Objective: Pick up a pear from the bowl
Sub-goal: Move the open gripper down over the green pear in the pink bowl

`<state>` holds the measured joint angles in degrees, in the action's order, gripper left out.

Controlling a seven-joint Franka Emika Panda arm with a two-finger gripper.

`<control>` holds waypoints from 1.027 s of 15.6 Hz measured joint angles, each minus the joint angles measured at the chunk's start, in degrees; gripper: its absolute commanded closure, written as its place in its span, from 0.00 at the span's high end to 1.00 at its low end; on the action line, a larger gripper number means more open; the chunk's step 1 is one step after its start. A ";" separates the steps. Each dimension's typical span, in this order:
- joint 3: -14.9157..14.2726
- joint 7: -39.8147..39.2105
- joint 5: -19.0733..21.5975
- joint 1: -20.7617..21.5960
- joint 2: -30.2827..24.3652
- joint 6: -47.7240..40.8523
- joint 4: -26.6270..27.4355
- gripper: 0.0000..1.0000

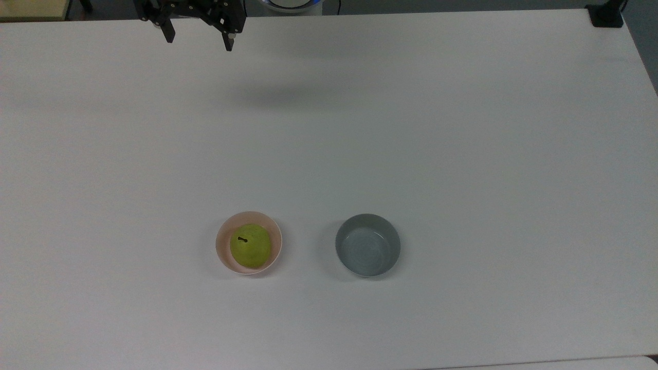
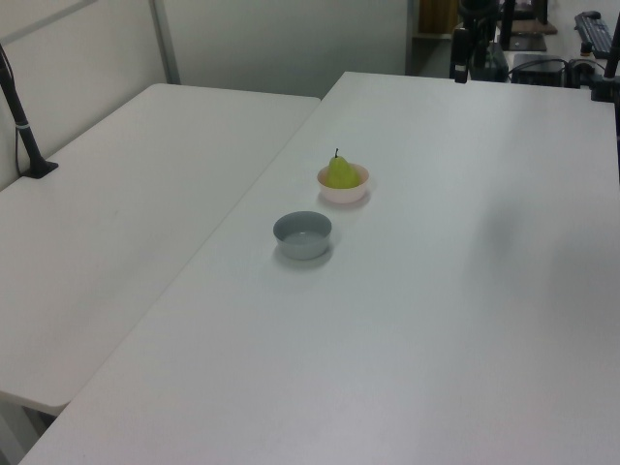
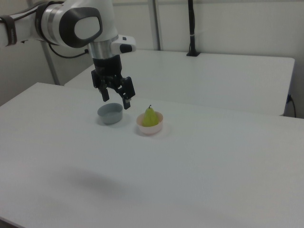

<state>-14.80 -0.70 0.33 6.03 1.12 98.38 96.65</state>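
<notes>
Tool is wide open and empty, raised over the counter's far edge in the top view. Pear sits stem-up in the pink bowl, well apart from it, toward the top view's near side and slightly right. Grey bowl stands beside the pink one, so descent needs to come straight down over the stem axis

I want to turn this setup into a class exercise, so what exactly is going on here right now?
A robot arm's gripper hangs open above the far edge of a white table, well away from the objects and holding nothing. A yellow-green pear sits stem-up in a pale pink bowl. To the top view's right of it, apart from it, stands a grey bowl with nothing in it. The pear has not yet been picked up.
</notes>
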 measured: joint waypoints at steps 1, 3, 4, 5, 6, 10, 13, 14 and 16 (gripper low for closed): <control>0.00 0.00 0.00 0.00 0.00 0.00 0.00 1.00; -0.76 0.00 0.00 -0.19 -0.02 0.00 -0.62 1.00; -0.84 0.00 0.00 -0.40 -0.02 0.00 -0.76 1.00; -0.84 0.00 0.00 -0.57 -0.02 0.00 -0.82 1.00; -0.84 -0.06 0.00 -0.62 -0.02 0.00 -0.83 1.00; -0.83 -1.10 0.01 -0.59 0.01 0.11 -0.83 1.00; -0.75 -1.27 0.55 -0.42 1.01 5.10 -1.21 1.00; -0.71 -1.42 1.16 -0.40 1.88 7.45 -1.64 1.00; -0.66 -2.08 2.46 -0.38 4.44 12.27 -3.00 1.00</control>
<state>-15.46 -2.78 2.79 5.65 5.56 110.64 93.64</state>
